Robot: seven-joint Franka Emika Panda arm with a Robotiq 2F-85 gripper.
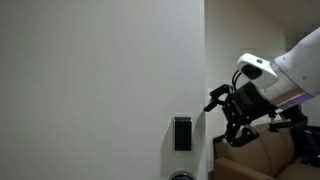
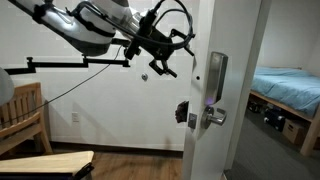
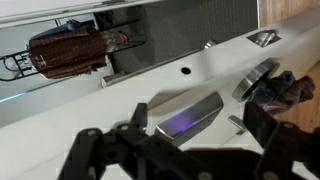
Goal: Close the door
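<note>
The door (image 1: 100, 80) is a large white panel with a black keypad lock (image 1: 182, 133) and a silver lever handle (image 1: 182, 176) at the bottom edge of the frame. In an exterior view the door (image 2: 200, 150) stands ajar, with a silver lock plate (image 2: 217, 75) and lever (image 2: 212, 118). My gripper (image 1: 225, 115) is open and empty, close to the door's free edge. It hangs just in front of the door face (image 2: 165, 62), above the lock. In the wrist view the open fingers (image 3: 200, 135) straddle the silver lock plate (image 3: 185, 115) on the door (image 3: 200, 65).
A bedroom with a bed (image 2: 290, 88) shows through the doorway. A wooden chair (image 2: 22, 115) and a bench (image 2: 45, 165) stand by the wall. A brown sofa stands below the arm. A brown object (image 3: 65, 50) shows in the wrist view.
</note>
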